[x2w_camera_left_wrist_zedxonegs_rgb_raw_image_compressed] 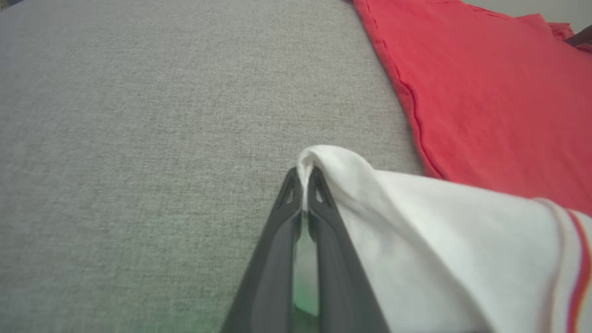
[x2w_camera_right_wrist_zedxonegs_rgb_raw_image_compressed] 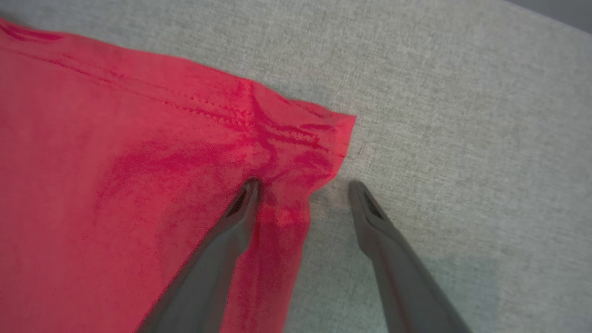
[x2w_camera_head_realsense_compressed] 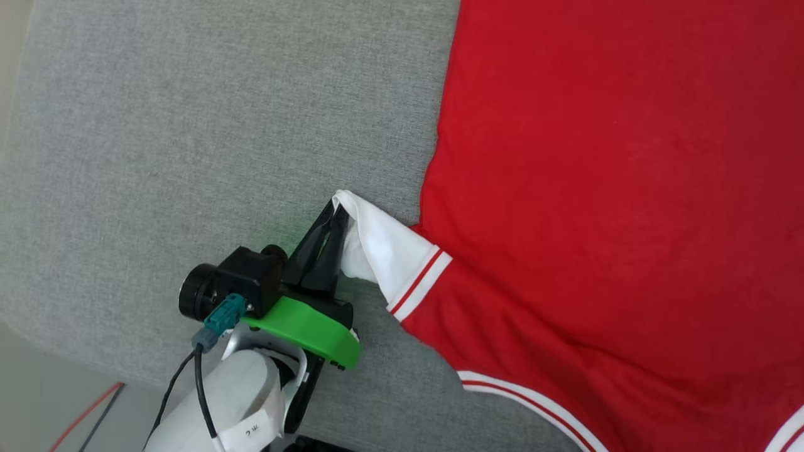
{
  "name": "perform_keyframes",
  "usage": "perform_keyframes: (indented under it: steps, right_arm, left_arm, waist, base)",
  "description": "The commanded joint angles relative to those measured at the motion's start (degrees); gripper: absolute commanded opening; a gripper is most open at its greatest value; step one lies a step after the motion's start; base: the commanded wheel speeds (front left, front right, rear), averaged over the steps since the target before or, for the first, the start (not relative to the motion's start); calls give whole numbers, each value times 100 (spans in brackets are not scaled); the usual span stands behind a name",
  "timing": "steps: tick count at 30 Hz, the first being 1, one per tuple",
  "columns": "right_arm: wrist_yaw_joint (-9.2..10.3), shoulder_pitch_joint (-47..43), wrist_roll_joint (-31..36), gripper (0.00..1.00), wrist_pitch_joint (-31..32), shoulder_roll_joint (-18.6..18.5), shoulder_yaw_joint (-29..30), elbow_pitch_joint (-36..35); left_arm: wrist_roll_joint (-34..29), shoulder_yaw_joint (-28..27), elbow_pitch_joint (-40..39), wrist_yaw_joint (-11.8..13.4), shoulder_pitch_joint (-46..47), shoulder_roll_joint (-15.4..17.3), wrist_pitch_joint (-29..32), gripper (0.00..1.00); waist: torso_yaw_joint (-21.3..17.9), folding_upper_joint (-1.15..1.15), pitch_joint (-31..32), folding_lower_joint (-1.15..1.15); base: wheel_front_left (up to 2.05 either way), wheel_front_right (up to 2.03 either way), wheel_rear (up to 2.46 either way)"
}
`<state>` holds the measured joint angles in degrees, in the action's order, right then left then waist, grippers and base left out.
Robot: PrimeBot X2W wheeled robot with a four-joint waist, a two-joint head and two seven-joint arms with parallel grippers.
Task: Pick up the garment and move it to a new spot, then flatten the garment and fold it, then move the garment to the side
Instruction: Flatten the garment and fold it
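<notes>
The garment (x2w_camera_head_realsense_compressed: 597, 188) lies spread, plain red side up, on the right part of the grey fabric surface (x2w_camera_head_realsense_compressed: 188, 125). Its white sleeve (x2w_camera_head_realsense_compressed: 383, 251) is pinched by the closed left end effector (x2w_camera_head_realsense_compressed: 337, 210), near the surface's near edge. The right end effector (x2w_camera_right_wrist_zedxonegs_rgb_raw_image_compressed: 304, 184) is held open at a hem corner. Flattening is judged underway, with folding and moving aside left. The forearm label (x2w_camera_head_realsense_compressed: 248, 433) cannot be read.

Grey woven surface (x2w_camera_head_realsense_compressed: 188, 125), thin red cord (x2w_camera_head_realsense_compressed: 88, 414) on pale floor (x2w_camera_head_realsense_compressed: 31, 402) beside it

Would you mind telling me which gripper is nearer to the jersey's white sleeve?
Left. The left gripper is shut on the white sleeve; the right gripper stands open at a red hem corner.
</notes>
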<state>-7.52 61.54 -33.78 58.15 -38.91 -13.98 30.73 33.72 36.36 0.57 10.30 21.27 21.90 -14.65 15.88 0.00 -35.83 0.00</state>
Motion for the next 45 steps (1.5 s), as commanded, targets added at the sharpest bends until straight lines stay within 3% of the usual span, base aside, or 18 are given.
perform_keyframes:
  steps: [1, 2, 3, 10, 18, 26, 27, 29, 35, 40, 45]
  right_arm:
    - [3, -409, -140, 100, 32, 85, -168, 177]
    - [3, -445, -170, 39, -11, 66, -186, 171]
    - [3, -478, -210, 0, -82, 51, -212, 145]
    - [3, -399, -491, 0, -874, 60, -204, -49]
    - [3, -1094, -1221, 0, -1597, -465, -573, -667]
    - [3, -2768, -1849, 0, -2202, -1322, -577, -1778]
    - [3, -3983, -2011, 0, -2496, -1566, -203, -2142]
    - [3, -4510, -2068, 0, -2583, -1581, -4, -2248]
    - [3, -6122, -2137, 0, -2756, -1263, 591, -2504]
    - [3, -7266, -2025, 0, -2798, -606, 882, -2432]
    - [3, -7725, -1917, 0, -2794, -83, 848, -2219]
  left_arm:
    - [-65, -55, 27, -31, 103, -25, -35, 0]
    - [-70, -70, 33, -39, 87, -31, -35, 0]
    - [-57, -60, 60, -65, 58, -26, -35, 0]
    - [-45, -148, 192, -60, -150, 14, -35, 0]
    - [51, -216, 421, 3, -555, 166, -29, 0]
    - [231, -386, 401, 193, -1082, 365, -22, 0]
    - [308, -446, 323, 289, -1374, 475, -14, 0]
    - [333, -477, 292, 327, -1473, 519, -14, 0]
    - [371, -516, 208, 389, -1636, 610, -11, 0]
    - [341, -500, 156, 422, -1589, 592, -6, 0]
    - [312, -463, 154, 442, -1533, 548, -6, 0]
  waist:
    - [89, 0, -41, 0]
    - [79, 0, -12, 0]
    - [61, 0, 36, 0]
    - [-153, 0, 512, 0]
    - [-507, 0, 1419, 0]
    - [-976, 0, 2097, 0]
    - [-1184, 0, 2348, 0]
    - [-1256, 0, 2416, 0]
    - [-1349, 0, 2467, 0]
    - [-1283, 0, 2363, 0]
    - [-1244, 0, 2323, 0]
  base:
    - [0, 0, 0]
    - [0, 0, 0]
    - [0, 0, 0]
    - [0, 0, 0]
    - [0, 0, 0]
    - [0, 0, 0]
    - [0, 0, 0]
    - [0, 0, 0]
    - [0, 0, 0]
    - [0, 0, 0]
    - [0, 0, 0]
